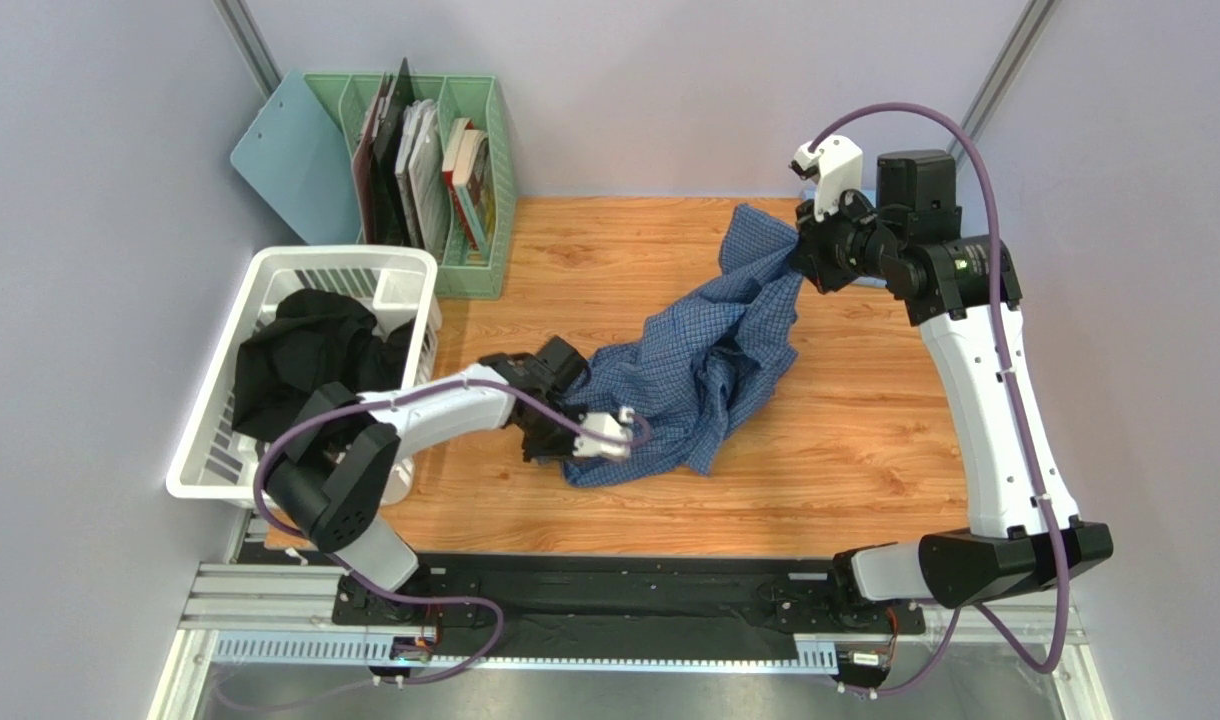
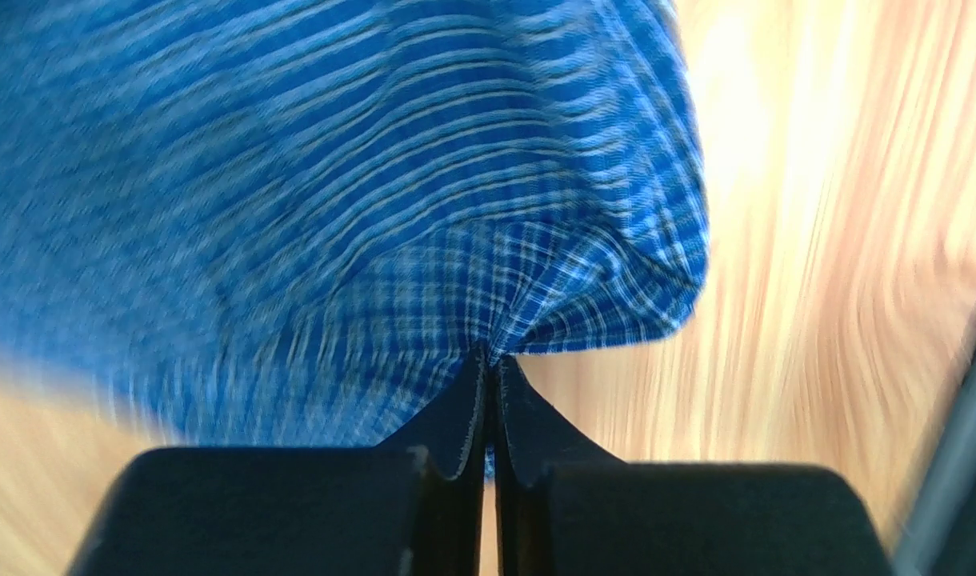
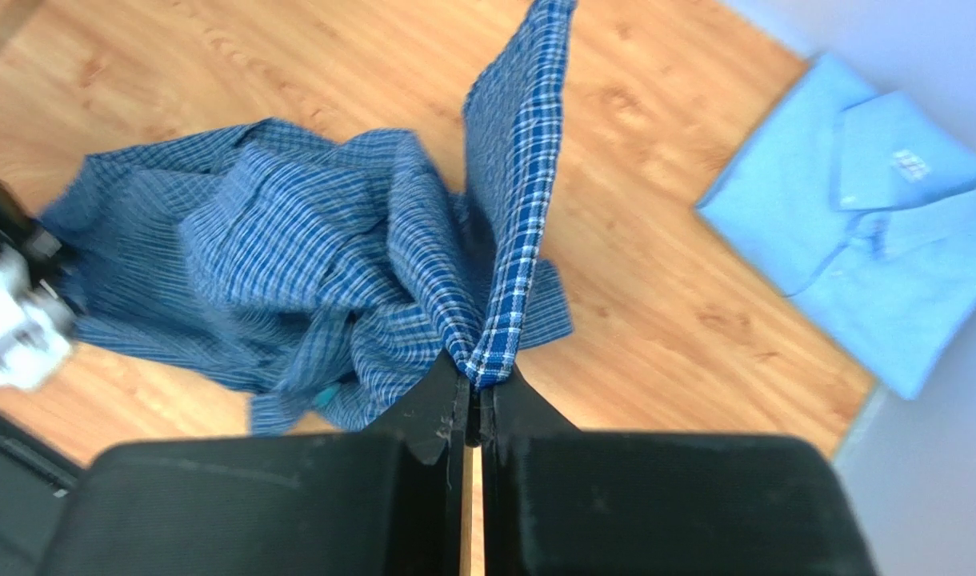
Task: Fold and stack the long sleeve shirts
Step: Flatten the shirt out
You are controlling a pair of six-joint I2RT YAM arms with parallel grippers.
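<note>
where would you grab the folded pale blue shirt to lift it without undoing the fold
Probably the folded bottom edge of the pale blue shirt, opposite its collar. It lies flat with the collar end toward the wall, so come in low from the bare wood side and pinch all the layers there.

Checked shirt in soft woven cloth, smooth wood-grain table, smooth plastic basket
</note>
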